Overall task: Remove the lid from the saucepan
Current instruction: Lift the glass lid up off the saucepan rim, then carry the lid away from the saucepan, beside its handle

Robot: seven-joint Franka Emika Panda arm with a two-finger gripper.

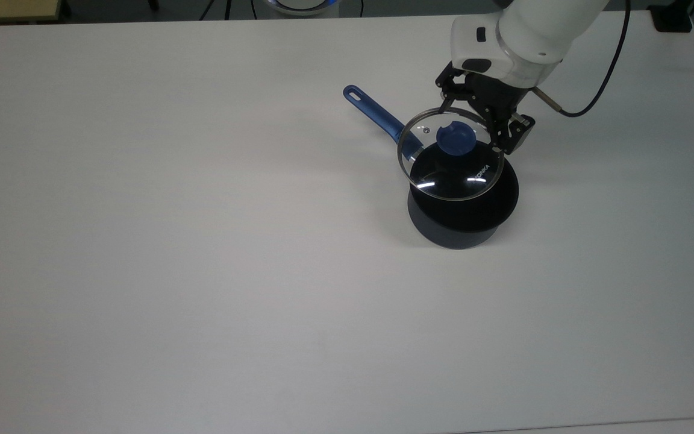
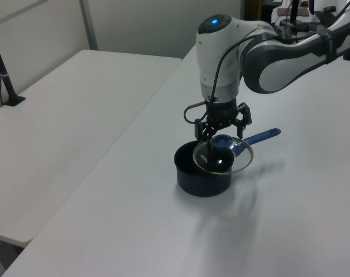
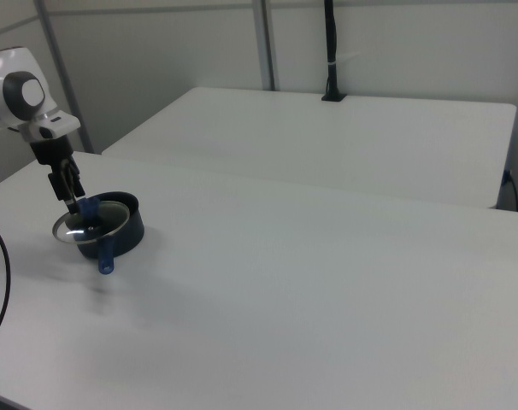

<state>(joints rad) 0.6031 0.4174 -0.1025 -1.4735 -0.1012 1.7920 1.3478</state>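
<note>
A white table point(image 1: 202, 271) is carrying everything, with the saucepan point(image 1: 462, 211) as the landmark, sitting toward the top view's right and upper half. Over it, the white Franka arm point(image 2: 267, 49) is reaching down from the top view's upper right, its wrist hanging just above the pan's far edge. The dark saucepan itself is standing upright on the table, its slim blue handle point(image 1: 376, 114) pointing away toward the top view's upper left. The glass lid point(image 1: 450, 154) is lying on the saucepan's rim, shifted off-centre toward the handle so that a crescent of the dark inside is showing on the side away from the handle. The black gripper point(image 1: 468, 125) is hovering at the lid, its fingers spread apart and standing to either side of the blue knob point(image 1: 456, 137); they are holding nothing, and whether a fingertip is touching the lid cannot be told. The knob is sitting at the lid's centre.
</note>
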